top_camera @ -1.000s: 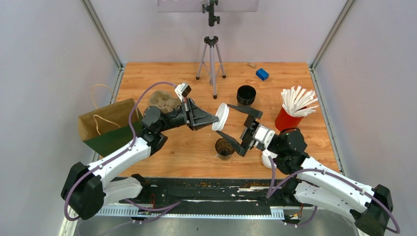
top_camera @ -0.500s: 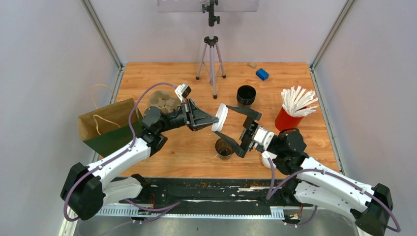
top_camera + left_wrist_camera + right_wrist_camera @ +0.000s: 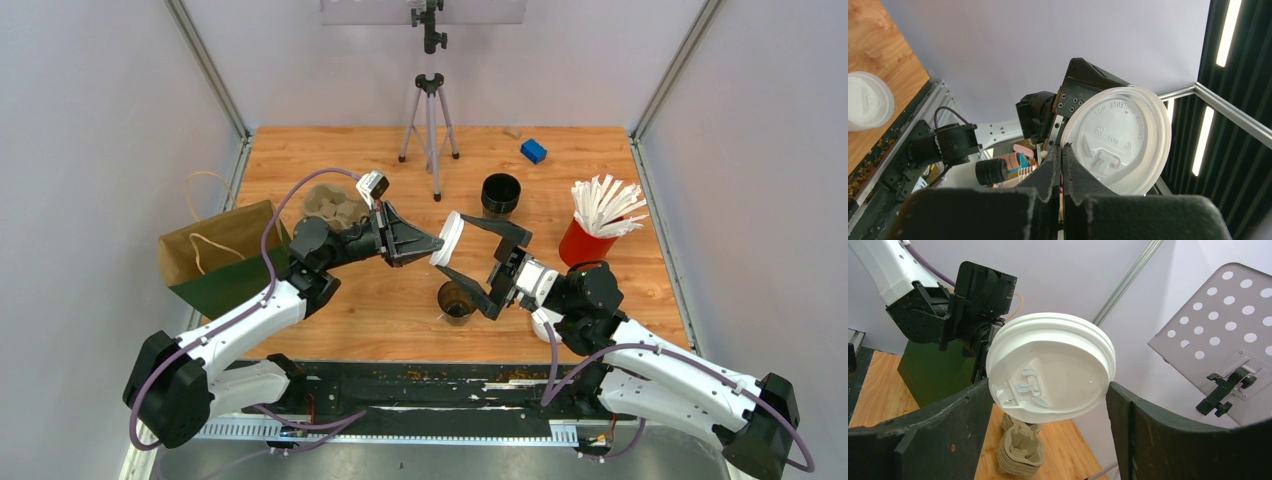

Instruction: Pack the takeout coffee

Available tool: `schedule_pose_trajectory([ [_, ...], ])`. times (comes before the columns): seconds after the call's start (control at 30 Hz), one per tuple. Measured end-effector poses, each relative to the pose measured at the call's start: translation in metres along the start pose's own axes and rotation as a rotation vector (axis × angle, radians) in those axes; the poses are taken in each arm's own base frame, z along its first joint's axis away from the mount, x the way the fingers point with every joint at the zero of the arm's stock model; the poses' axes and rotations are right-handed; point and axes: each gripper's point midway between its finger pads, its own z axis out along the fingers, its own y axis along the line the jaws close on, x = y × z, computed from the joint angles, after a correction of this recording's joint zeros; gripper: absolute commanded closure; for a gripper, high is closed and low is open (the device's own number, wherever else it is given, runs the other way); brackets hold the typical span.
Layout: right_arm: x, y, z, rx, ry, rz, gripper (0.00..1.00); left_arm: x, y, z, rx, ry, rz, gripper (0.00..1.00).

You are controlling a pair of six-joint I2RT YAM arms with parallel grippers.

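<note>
Two sets of jaws at one white lid [image 3: 449, 238], mid-air over the table [image 3: 330, 180].
Left jaws are pinched tight on the lid's rim, with the lid held on edge and its top facing the right arm. Right jaws are spread wide, one finger on each side of the lid, just beside its rim; contact can't be told. Lidless dark cup [image 3: 457, 300] stands upright on the table just below the lid, between both arms.

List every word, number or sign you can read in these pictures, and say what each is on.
"CAUTION CONTENTS HOT": raised letters on the lid, inverted in the left wrist view.
Smaller marks below them: too small to read.
Marks on the lid's tab, right wrist view: unreadable.
Nothing else is readable.
</note>
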Motion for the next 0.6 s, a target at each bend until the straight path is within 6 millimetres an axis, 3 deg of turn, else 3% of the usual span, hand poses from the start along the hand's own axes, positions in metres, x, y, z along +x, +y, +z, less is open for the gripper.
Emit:
schedule_pose_trajectory([
  [0.17, 0.001, 0.001, 0.0, -0.003, 0.002, 0.002, 0.22, 0.0, 0.001, -0.001, -0.011, -0.007, 0.006, 0.83],
  [0.37, 0.001, 0.002, -0.001, -0.008, 0.006, 0.009, 0.25, 0.001, 0.004, -0.005, -0.042, -0.022, 0.034, 0.53],
  [0.6, 0.014, 0.006, -0.009, 0.006, 0.086, 0.092, 0.26, -0.005, 0.027, -0.012, -0.191, -0.066, 0.119, 0.19],
])
